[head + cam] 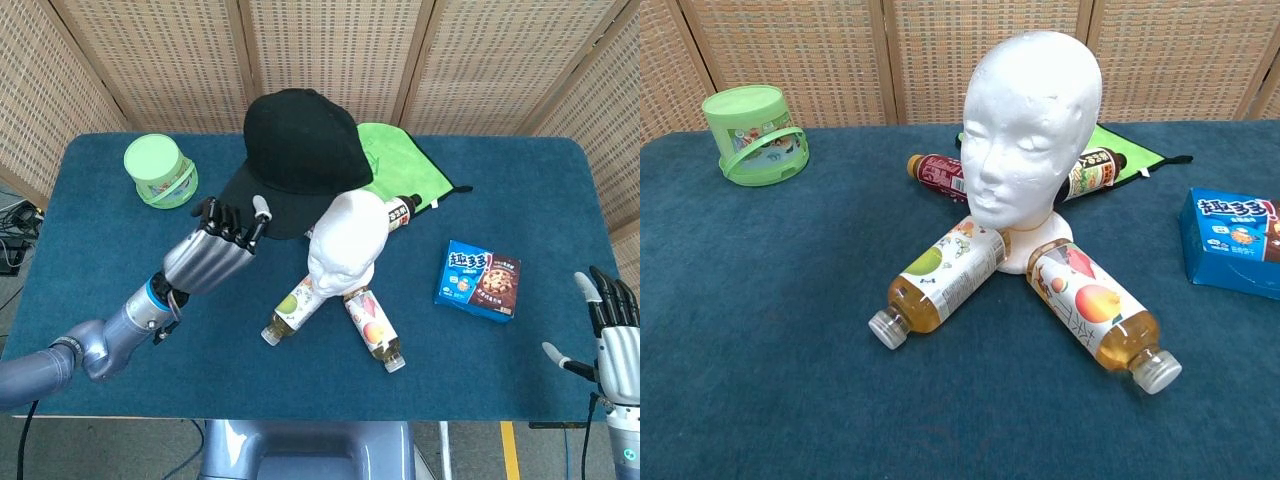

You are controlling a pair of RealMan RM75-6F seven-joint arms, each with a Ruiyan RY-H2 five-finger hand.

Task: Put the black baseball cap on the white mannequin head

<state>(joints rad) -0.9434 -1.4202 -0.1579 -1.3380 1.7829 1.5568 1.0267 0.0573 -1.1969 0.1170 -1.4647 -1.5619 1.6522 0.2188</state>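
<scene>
Fingers (pixel 232 222) of the left hand (pixel 212 252) curled up and clamped on the brim of the black baseball cap (pixel 300 150), held aloft above the blue surface (pixel 100 260). Just beyond those fingertips, a plain matte black cap with a rounded crown, brim pointing down toward the hand, overlapping the top of the white mannequin head (pixel 1032 140) in the head view but not seated on it; crown bare in the chest view. Below and to the right of the fingers, two juice bottles (pixel 940 280) lying splayed against the mannequin's base. Far right at the near edge, right hand (pixel 612 330) upright, fingers apart, holding nothing. Further off, a blue snack box (pixel 480 280), a green tub (pixel 160 170) beyond the left fingers, and a green cloth (pixel 400 165) behind the cap.
</scene>
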